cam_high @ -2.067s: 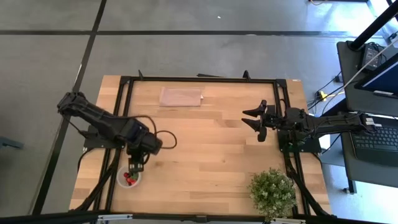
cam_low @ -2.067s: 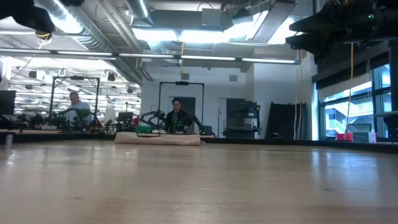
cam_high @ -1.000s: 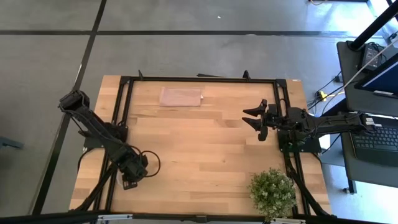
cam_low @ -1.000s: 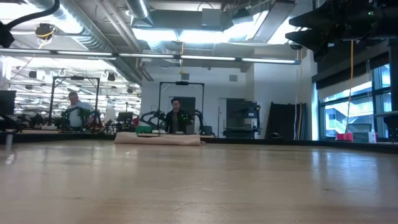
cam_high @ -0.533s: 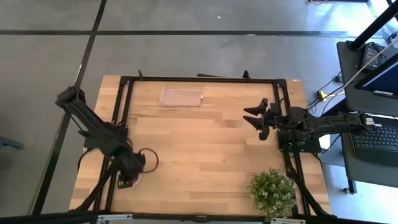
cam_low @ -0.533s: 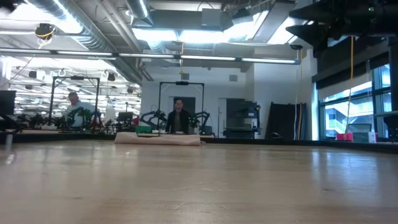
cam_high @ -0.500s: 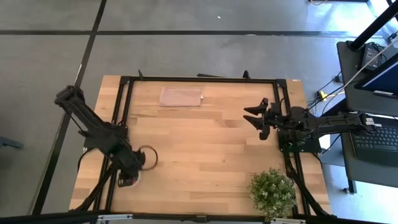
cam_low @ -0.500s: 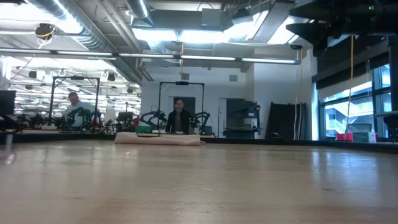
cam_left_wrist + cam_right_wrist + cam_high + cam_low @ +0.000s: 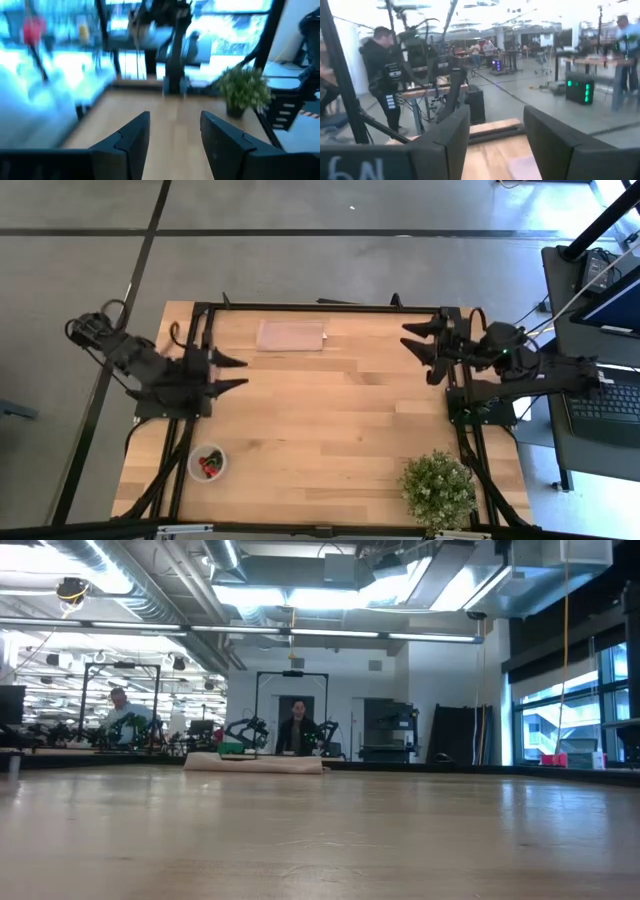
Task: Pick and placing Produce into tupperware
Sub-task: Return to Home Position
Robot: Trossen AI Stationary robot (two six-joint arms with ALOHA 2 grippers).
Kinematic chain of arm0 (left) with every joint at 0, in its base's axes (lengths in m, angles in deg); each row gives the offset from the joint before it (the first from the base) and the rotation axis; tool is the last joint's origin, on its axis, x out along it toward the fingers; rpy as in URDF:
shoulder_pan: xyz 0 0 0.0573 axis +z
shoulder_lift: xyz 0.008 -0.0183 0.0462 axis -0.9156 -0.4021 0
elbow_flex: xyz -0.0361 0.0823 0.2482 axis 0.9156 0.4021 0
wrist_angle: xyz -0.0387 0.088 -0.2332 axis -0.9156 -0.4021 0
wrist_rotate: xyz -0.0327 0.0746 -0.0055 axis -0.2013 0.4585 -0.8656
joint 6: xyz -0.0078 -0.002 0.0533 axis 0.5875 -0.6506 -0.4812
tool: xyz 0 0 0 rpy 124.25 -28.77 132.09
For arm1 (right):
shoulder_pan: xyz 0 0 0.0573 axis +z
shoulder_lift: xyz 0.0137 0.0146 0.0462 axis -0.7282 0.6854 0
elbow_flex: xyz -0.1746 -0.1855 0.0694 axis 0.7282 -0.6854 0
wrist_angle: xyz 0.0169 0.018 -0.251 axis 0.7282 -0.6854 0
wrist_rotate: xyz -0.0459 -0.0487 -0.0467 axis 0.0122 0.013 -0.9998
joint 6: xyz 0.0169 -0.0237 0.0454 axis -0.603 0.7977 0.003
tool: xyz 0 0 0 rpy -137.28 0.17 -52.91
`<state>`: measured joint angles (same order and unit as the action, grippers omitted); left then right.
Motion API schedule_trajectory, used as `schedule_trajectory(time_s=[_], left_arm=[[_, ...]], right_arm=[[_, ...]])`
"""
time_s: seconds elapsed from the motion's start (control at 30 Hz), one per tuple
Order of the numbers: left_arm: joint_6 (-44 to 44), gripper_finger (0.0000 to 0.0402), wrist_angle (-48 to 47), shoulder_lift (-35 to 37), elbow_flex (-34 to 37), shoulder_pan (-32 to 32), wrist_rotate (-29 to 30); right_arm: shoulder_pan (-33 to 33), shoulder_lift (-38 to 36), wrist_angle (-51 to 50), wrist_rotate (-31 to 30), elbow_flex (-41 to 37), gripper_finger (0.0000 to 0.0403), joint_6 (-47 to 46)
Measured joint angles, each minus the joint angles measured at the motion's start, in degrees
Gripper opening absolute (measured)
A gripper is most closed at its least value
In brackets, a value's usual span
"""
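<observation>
Tupperware (image 9: 193,470) sits near the desk's (image 9: 330,420) left edge, toward the corner away from the cloth (image 9: 291,336). You've got the produce (image 9: 208,464) inside it, small red and dark fruits clustered in the tub. Your left gripper (image 9: 243,373) hangs over the left edge, well apart from the tub, fingers spread and holding nothing. Your right gripper (image 9: 405,337) hovers by the right edge, fingers spread wide too, empty. The potted plant (image 9: 438,490) stands at the corner on the right arm's side.
</observation>
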<state>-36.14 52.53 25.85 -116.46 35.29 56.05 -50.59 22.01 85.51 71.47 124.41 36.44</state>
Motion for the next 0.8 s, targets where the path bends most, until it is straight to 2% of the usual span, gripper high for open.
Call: schedule_trajectory(time_s=[0.07,0.17,0.4,0.6,0.8], left_arm=[[-9.5,0.0168,5.7,0.3,0.0,3.4,-4.6],[-16.8,0.0166,9.7,0.6,0.0,9.5,-13.3],[-18.6,0.0156,10.9,0.3,1.6,26.2,-30.1],[-18.5,0.0156,14.2,0.8,7.1,36.9,-37.3],[-16.7,0.0165,17.6,8.5,14.8,41.8,-39.7]], right_arm=[[-0.5,2.5,-0.5,0.5,3.3,0.0188,2.4],[-1.8,6.7,-0.7,0.6,6.5,0.0188,5.1],[-6.9,15.2,-0.9,1.1,9.5,0.0188,6.0],[-11.2,16.5,-0.8,1.1,9.7,0.0188,8.8],[-14.4,11.0,-9.2,1.0,8.7,0.0188,9.1]])
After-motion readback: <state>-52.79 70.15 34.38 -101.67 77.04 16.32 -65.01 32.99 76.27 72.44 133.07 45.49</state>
